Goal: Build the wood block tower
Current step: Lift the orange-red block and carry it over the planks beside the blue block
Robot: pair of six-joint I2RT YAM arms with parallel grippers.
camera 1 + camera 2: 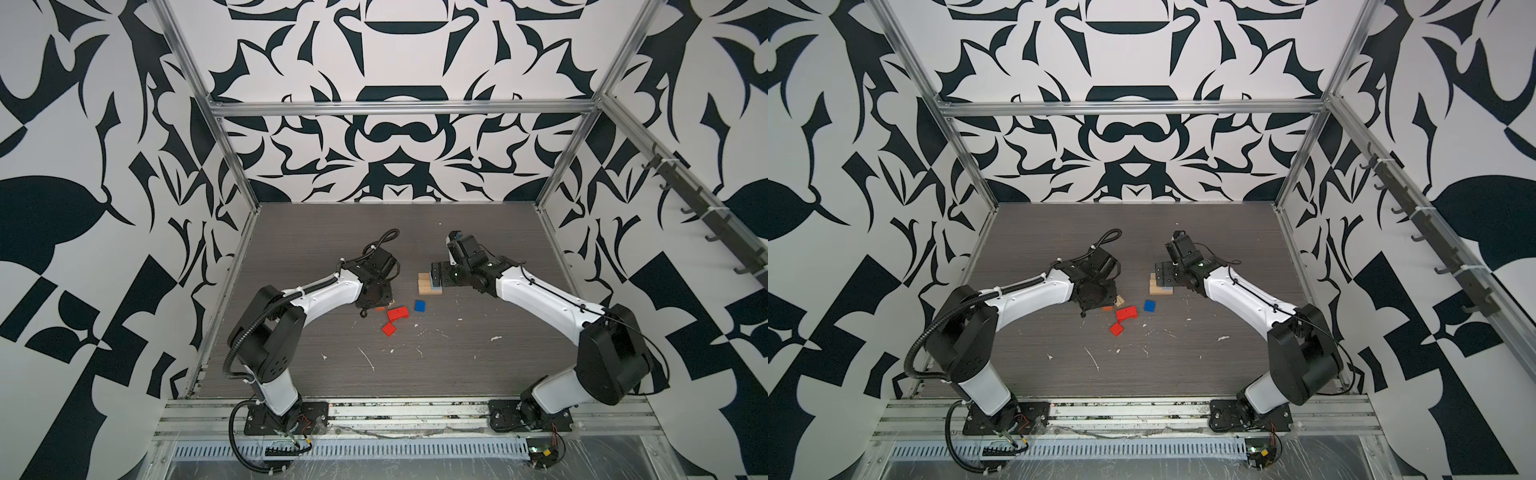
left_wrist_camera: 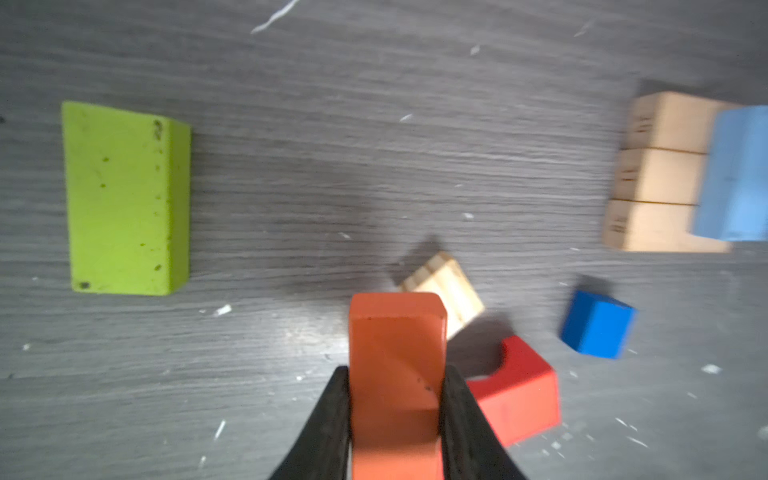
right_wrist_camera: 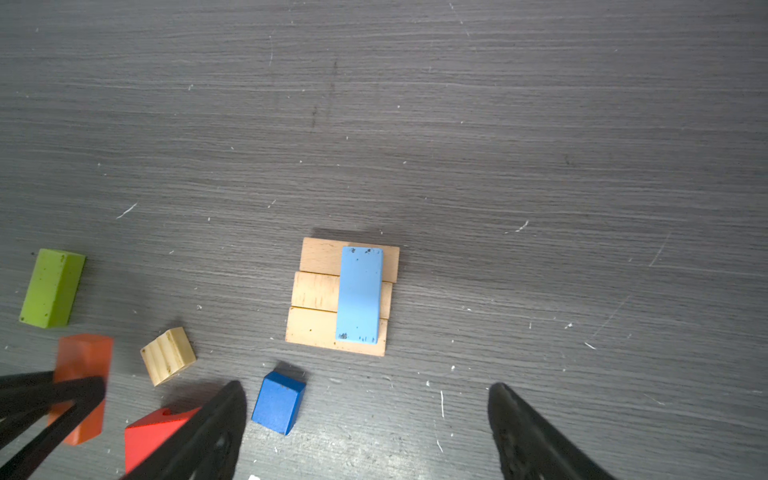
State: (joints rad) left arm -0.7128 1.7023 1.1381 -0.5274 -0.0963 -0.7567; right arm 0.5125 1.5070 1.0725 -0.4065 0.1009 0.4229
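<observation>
So your left gripper (image 2: 397, 370) was squeezed tight on the orange block (image 2: 395, 332). Your right gripper (image 3: 366, 385) hung wide open with nothing in it, right over the wood block tower (image 1: 424, 284) mid-table (image 3: 540, 145). The tower was three tan oblongs (image 3: 316, 293) side by side, with a light blue block (image 3: 359, 295) flat across them. The lime green block (image 2: 124, 199), tan cube (image 3: 168, 355), dark blue cube (image 3: 278, 401) and red block (image 2: 519, 390) lay loose beside the left gripper.

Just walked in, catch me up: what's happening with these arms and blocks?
The left gripper is shut on an orange block. The right gripper is open near the tower: three tan blocks side by side, a light blue block lying across them. A green block, red block, dark blue block and small tan block lie loose.
</observation>
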